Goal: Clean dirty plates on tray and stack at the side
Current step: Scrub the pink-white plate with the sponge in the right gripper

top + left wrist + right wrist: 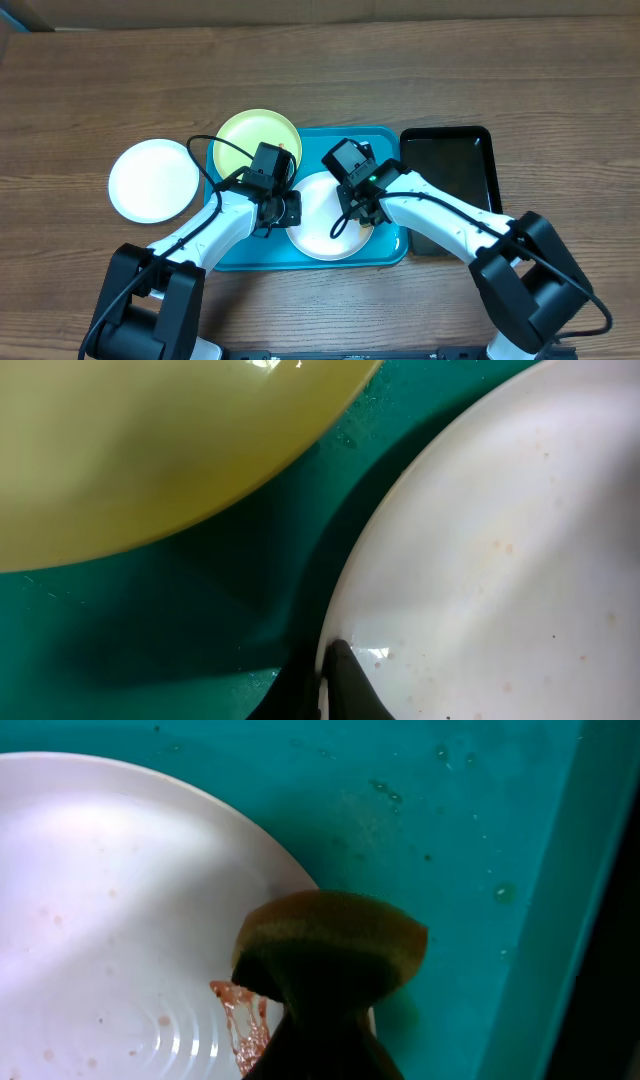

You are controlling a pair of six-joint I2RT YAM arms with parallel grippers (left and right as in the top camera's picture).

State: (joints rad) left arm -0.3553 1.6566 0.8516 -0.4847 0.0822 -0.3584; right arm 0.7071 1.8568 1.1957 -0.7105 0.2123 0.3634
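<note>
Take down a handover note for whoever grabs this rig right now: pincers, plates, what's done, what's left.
Pincers: left pincer shut, apparently pinching the smeared white plate's rim; right pincer shut on the sponge at that plate's edge, by a red-brown smear.
Plates: smeared one in the tray; yellow-green plate over its far-left corner; other white plate on the table, left.
Done: other white plate looks clean.
Left: finish wiping, clean the yellow-green plate, stack all three.

2 white-and-black jointed arms extend forward and converge at centre. Left end effector [278, 208] and right end effector [356, 212] point downward, jaws clamped.
</note>
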